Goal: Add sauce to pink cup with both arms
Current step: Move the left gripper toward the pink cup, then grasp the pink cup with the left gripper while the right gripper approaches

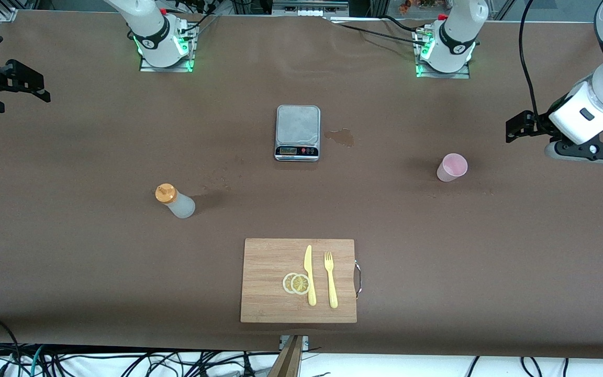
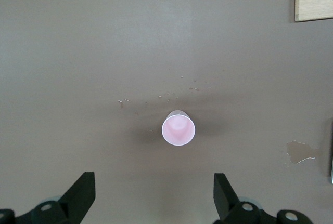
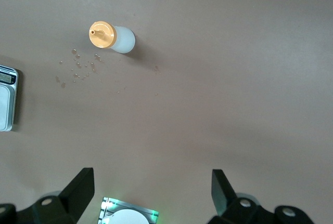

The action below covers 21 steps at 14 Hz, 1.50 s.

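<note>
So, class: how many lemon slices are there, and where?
2: lemon slices overlap on the cutting board, beside the yellow knife. None seem hidden.

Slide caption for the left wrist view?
Left gripper, jaws open, hangs over the bare table with the upright, empty pink cup ahead and a stain nearby.
</note>
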{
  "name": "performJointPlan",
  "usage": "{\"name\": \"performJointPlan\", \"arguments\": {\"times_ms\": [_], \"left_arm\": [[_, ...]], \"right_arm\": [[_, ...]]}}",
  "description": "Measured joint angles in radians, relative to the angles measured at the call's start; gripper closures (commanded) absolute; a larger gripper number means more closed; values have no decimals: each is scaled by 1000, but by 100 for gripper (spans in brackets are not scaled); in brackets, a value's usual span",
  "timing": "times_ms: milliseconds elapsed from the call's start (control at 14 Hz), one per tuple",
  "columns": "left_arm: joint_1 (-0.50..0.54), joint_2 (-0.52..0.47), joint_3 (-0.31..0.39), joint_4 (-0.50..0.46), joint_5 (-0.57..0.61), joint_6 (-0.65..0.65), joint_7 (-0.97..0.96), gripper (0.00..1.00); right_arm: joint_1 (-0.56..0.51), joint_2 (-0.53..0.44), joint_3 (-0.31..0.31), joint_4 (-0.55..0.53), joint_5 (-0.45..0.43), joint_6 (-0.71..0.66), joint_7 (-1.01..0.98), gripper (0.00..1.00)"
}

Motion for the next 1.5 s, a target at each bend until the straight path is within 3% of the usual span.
{"name": "performJointPlan", "arguments": {"times_ms": [857,1500], "left_arm": [[30,39,5,-5,0,-30,17,0],[121,220,7,-13,0,108,185,0]], "right_arm": [[1,-5,0,8,0,0,0,0],[6,-5,15,8,30,-17,-12,0]]}}
